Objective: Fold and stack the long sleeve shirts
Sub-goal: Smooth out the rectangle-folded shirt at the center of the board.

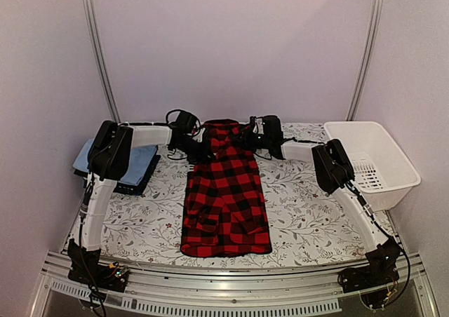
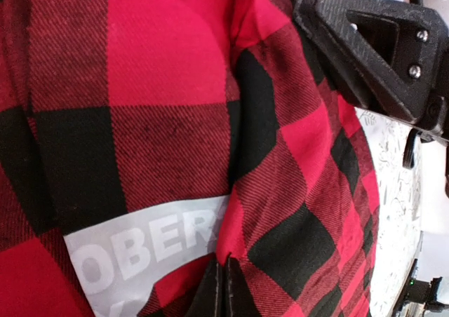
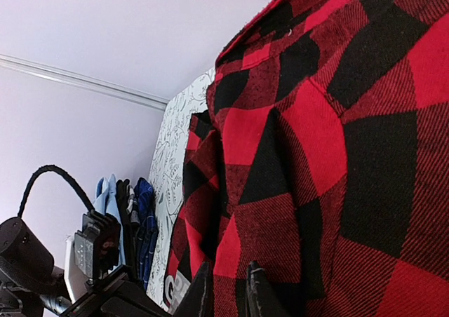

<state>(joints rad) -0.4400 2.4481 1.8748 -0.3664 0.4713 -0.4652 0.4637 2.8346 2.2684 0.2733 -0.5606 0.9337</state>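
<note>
The red-and-black checked flannel shirt [image 1: 226, 191] lies lengthwise down the middle of the table, collar end farthest from the bases. My left gripper [image 1: 193, 147] sits at the far left corner of that end. In the left wrist view its fingers [image 2: 226, 289] are pressed together on a ridge of the flannel [image 2: 161, 71], beside the white lettering [image 2: 140, 250]. My right gripper [image 1: 245, 140] holds the far right corner. In the right wrist view my right gripper [image 3: 230, 289] is shut with a fold of the lifted flannel [image 3: 337, 156] between its fingers. A folded light blue shirt [image 1: 116, 159] tops a dark navy garment [image 1: 130, 186] at the left.
A white plastic basket [image 1: 372, 159] stands at the table's right edge. The table wears a floral cloth [image 1: 302, 205]. Two metal poles rise at the back corners against the pale wall. The folded stack [image 3: 109, 198] shows beyond the left arm in the right wrist view.
</note>
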